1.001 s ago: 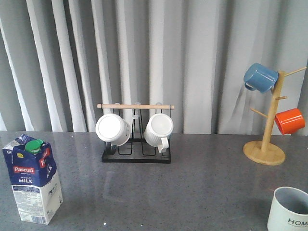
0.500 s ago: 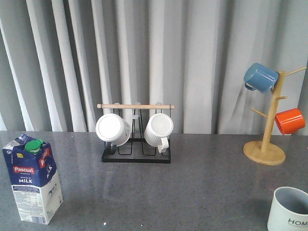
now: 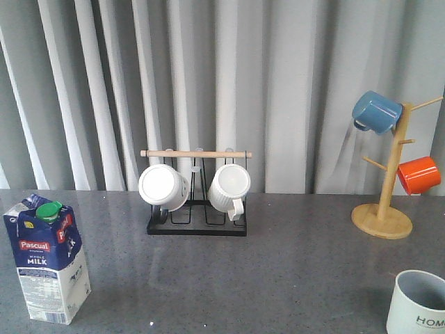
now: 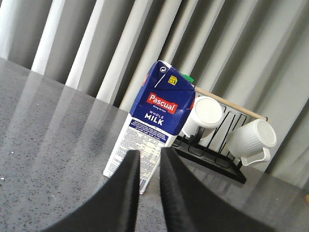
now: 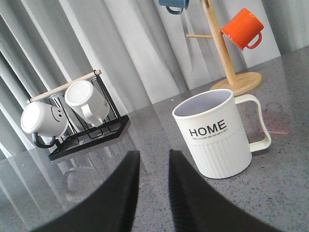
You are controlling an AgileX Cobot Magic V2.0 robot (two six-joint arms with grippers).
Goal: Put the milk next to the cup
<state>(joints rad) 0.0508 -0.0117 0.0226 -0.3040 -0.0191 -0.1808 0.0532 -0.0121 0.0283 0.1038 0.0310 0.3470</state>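
My left gripper (image 4: 149,166) points at the milk (image 3: 47,259), jaws narrow, empty. My right gripper (image 5: 153,169) likewise, beside the cup (image 5: 217,133). Milk stands front-left on the table (image 3: 278,278); cup front-right (well apart). Behind: one rack (image 3: 197,216) with two white mugs, one tree (image 3: 386,188) with two mugs.

A wide stretch of bare table (image 3: 292,278) was observed between the milk (image 3: 47,261) at near left and the cup (image 3: 417,303) at near right. The black rack (image 3: 197,193) and wooden mug tree (image 3: 387,182) were set well back.
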